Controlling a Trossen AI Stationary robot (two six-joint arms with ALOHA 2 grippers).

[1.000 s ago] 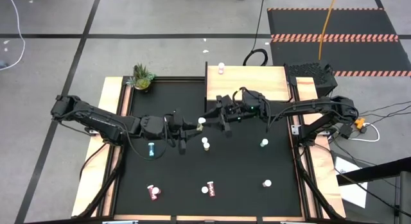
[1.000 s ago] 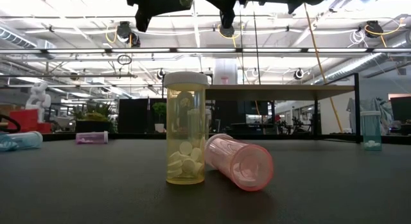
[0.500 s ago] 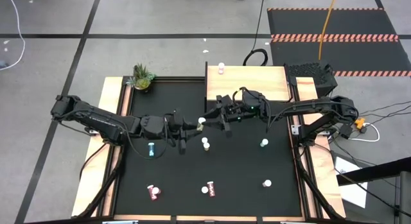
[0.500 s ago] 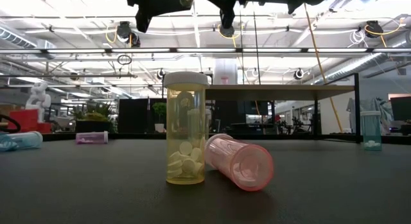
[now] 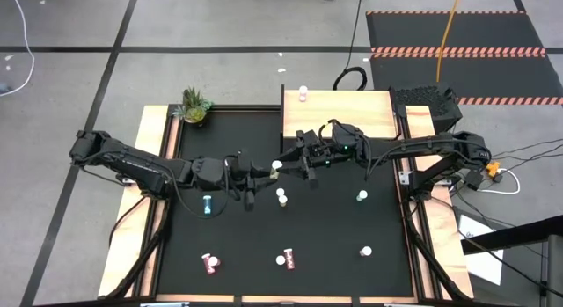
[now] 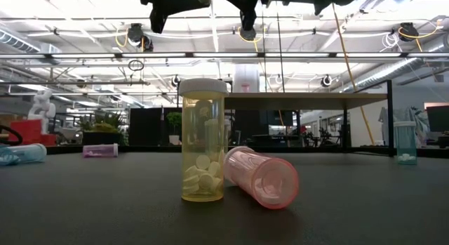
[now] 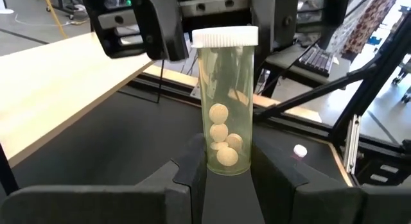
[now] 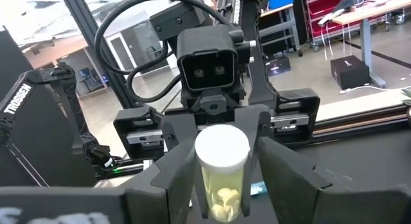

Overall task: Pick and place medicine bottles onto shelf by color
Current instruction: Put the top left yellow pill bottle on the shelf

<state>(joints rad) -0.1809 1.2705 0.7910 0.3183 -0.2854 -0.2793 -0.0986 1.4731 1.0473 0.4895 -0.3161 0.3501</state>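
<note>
My left gripper point(image 5: 266, 172) is shut on a yellow medicine bottle point(image 5: 276, 166) with a white cap, above the table's middle. My right gripper point(image 5: 293, 163) faces it, open. Its fingers point(image 8: 176, 169) stand on either side of the bottle's cap end point(image 8: 221, 147), a narrow gap on each side. The pale wood shelf point(image 5: 339, 113) stands at the far edge and bears one pink bottle point(image 5: 303, 95). Other bottles stand or lie on the black table: teal point(image 5: 208, 204), white-capped point(image 5: 281, 197), teal point(image 5: 361, 196), red point(image 5: 209, 264). My left gripper pinches the yellow bottle's lower body by its base point(image 7: 228, 161) between its two fingers. The fingers point(image 7: 192, 166) lie level, come from the table's left and run across the bottle. The bottle stands upright between the fingertips, cap up, clear of the table.
A green potted plant point(image 5: 194, 105) stands at the far left corner. Near the front edge an upright yellow bottle point(image 6: 203, 140) and a lying pink one point(image 6: 261, 176) touch; another white-capped bottle point(image 5: 365, 252) stands to their right. Bare tabletop lies between the scattered bottles.
</note>
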